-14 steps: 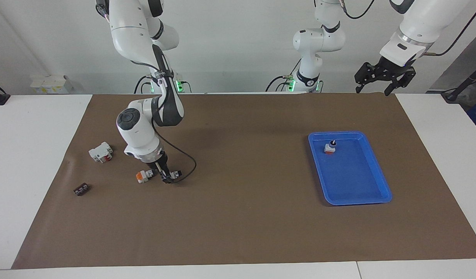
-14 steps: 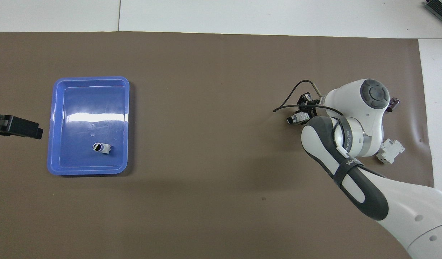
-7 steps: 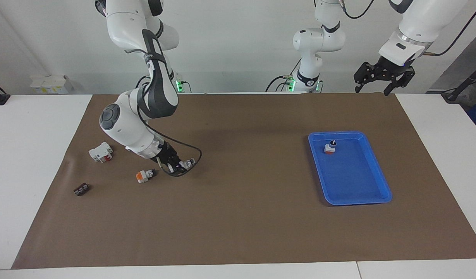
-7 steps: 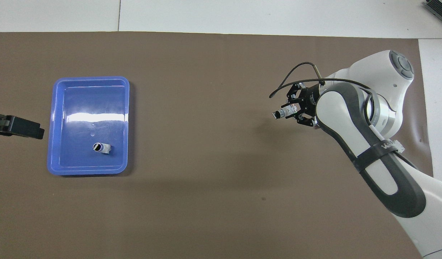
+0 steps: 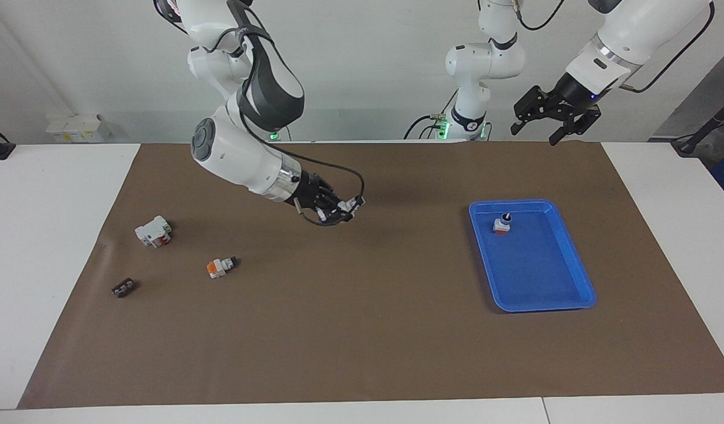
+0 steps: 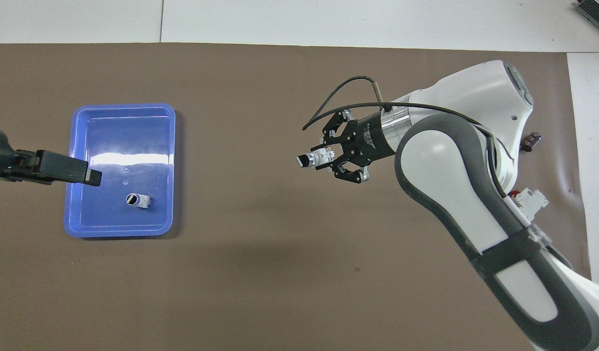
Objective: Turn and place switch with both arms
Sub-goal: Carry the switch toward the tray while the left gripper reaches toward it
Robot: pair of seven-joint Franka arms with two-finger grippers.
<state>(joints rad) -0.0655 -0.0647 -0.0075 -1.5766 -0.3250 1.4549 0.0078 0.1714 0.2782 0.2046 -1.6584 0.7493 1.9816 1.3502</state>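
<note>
My right gripper (image 5: 341, 209) hangs over the middle of the brown mat, shut on a small white switch (image 5: 351, 204) whose black knob (image 6: 302, 160) points toward the left arm's end. A second switch (image 5: 220, 267) with an orange end lies on the mat toward the right arm's end; the right arm hides it in the overhead view. A third switch (image 5: 502, 224) stands in the blue tray (image 5: 544, 305), knob up. My left gripper (image 5: 535, 131) is open and empty, raised high at the left arm's end; from above it overlaps the tray's edge (image 6: 71, 161).
A larger white block with a red part (image 5: 153, 231) and a tiny dark-brown piece (image 5: 124, 288) lie on the mat at the right arm's end. The mat (image 5: 362, 330) covers most of the white table.
The right gripper lifted one switch off the mat and carried it toward the middle, away from the other switch. The left gripper, still open, shifted toward the tray.
</note>
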